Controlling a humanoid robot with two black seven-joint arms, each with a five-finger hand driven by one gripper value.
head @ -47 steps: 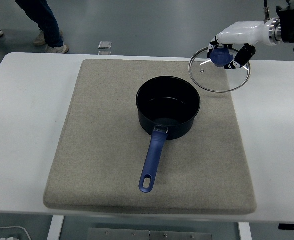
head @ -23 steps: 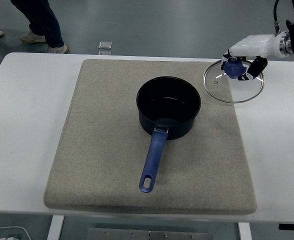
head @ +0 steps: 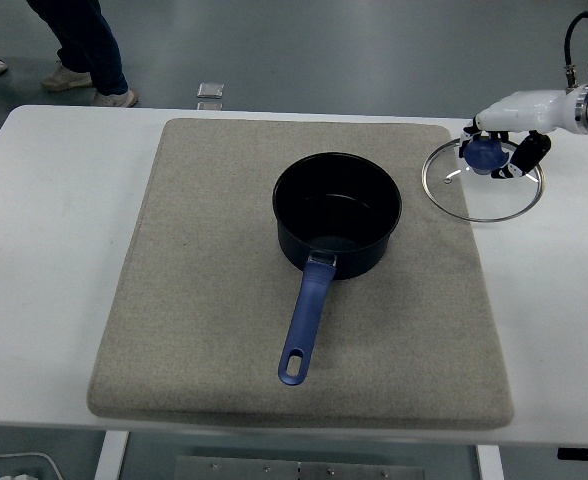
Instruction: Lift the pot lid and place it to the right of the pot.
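A dark blue pot [head: 337, 213] with a long blue handle stands open in the middle of a beige mat [head: 214, 300]. The glass lid [head: 482, 180] with a blue knob [head: 485, 153] is to the right of the pot, over the mat's right edge and the white table, low and nearly flat. My right hand [head: 501, 143], white with black fingers, comes in from the right edge and is shut on the lid's knob. I cannot tell if the lid touches the table. The left arm is out of view.
The white table [head: 554, 290] has bare surface right of the mat. A person's legs and shoes [head: 86, 50] show on the floor past the table's far left. A small grey object [head: 210, 91] lies on the floor beyond the far edge.
My right hand has carried the lid rightward and down, from above the mat's far right corner to low over the mat's right edge and the table.
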